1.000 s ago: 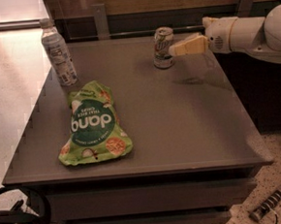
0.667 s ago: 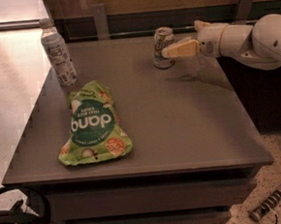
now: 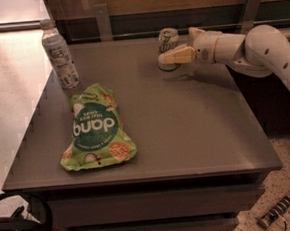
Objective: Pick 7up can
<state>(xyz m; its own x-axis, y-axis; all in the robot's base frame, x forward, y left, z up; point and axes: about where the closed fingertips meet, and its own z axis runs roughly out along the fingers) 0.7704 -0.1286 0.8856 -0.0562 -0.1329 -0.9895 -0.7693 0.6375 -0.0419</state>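
Note:
The 7up can (image 3: 167,38) stands upright at the far edge of the dark table (image 3: 196,128), whitish-silver with green print. My gripper (image 3: 174,48) reaches in from the right on its white arm (image 3: 260,48) and is open. Its near yellowish finger (image 3: 178,56) lies in front of the can's base. The far finger (image 3: 196,32) shows just behind and to the right of the can. The can sits between the two fingers, still resting on the table.
A clear plastic bottle with a white cap (image 3: 59,55) stands at the far left of the table. A green "dang" chip bag (image 3: 95,128) lies flat left of the middle. A wall panel runs behind the table. A power strip (image 3: 279,211) lies on the floor at the lower right.
My arm has slid left toward the can. The fingers were to its right and now straddle it. The can, bottle and bag have not moved.

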